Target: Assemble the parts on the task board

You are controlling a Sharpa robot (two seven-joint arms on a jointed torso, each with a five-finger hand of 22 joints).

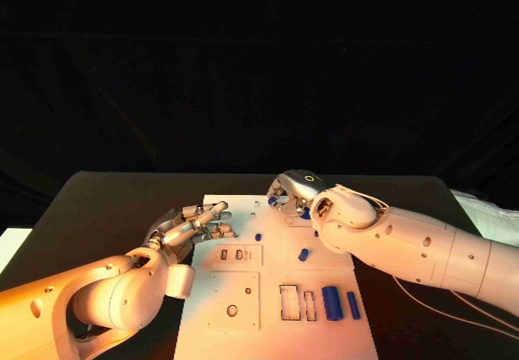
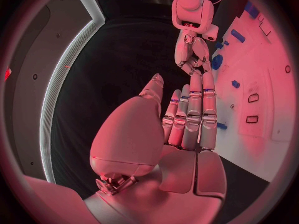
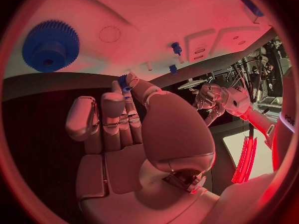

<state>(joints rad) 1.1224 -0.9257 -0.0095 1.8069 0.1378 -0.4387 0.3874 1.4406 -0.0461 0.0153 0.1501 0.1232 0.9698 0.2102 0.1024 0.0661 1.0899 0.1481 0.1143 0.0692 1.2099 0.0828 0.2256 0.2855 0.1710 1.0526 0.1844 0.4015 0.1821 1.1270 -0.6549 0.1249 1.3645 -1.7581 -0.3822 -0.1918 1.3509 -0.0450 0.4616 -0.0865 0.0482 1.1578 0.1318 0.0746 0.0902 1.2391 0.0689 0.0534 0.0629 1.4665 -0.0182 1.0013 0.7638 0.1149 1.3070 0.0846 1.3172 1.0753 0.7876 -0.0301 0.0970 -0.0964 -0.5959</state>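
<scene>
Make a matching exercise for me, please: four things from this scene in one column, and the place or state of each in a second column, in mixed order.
Things:
1. left hand
2. right hand
3. blue gear
4. two blue cylinders

Places or states:
A. lie side by side on the task board, near right part
B. pinches a small blue part
C. lies flat at the board's far end
D. holds nothing

Pairs: 1-D, 2-B, 3-C, 4-A

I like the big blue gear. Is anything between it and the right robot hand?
Nothing visible: only bare task board between right robot hand and gear. That hand pinches a small blue part.
</scene>
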